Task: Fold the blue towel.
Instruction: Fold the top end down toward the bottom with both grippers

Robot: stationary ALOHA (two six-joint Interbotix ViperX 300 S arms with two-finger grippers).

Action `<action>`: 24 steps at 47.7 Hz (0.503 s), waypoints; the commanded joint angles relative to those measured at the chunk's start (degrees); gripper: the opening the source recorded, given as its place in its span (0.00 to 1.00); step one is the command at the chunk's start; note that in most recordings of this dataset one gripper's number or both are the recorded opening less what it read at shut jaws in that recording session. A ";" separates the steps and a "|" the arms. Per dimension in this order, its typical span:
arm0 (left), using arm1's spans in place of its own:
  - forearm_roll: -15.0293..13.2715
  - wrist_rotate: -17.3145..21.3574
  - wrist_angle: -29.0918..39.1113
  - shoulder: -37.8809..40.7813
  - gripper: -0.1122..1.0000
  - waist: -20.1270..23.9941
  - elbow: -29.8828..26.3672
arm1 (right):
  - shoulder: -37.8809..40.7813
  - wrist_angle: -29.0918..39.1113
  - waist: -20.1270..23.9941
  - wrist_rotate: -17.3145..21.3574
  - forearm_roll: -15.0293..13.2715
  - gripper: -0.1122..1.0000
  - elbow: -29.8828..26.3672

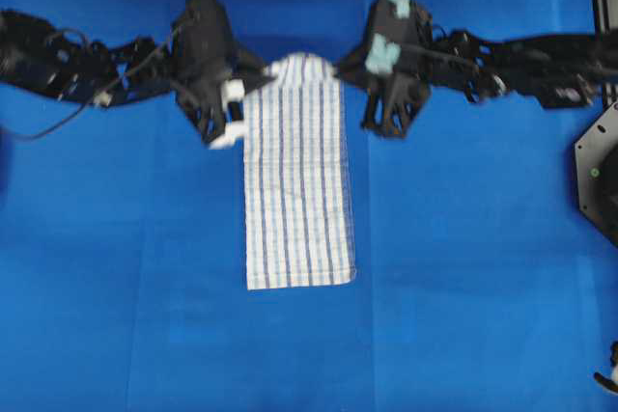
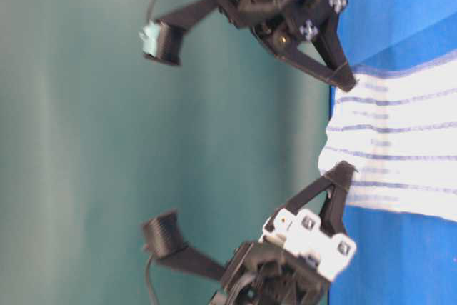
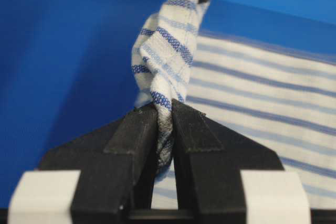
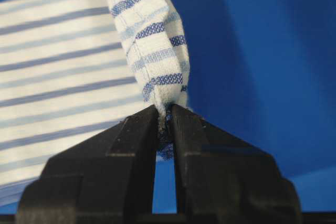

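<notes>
Though overhead blurred: wrist-cams, towel [image 3: 163, 61] pinched.

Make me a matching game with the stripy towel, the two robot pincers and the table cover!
Things:
1. blue towel
2. left pincer
3. right pincer
4. table covering

Descriptions:
A. plain solid blue, under everything
B. white with thin blue stripes, near end flat, far end lifted
C. shut on a towel corner, white tape on its fingers
D. shut on a towel corner, no white tape on its fingers in its own wrist view

Pairs: 1-B, 2-C, 3-D, 4-A
</notes>
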 commanded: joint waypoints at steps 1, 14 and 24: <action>-0.09 -1.41 -0.35 -3.08 0.14 -3.43 0.18 | -3.60 0.00 3.16 0.79 0.44 0.23 0.70; -0.09 -8.35 -0.70 -3.69 0.14 -12.92 0.97 | -6.50 0.00 12.13 3.34 2.72 0.23 3.43; -0.18 -9.93 -3.69 -2.99 0.14 -19.78 0.70 | -6.33 -0.26 18.81 3.69 6.06 0.23 3.60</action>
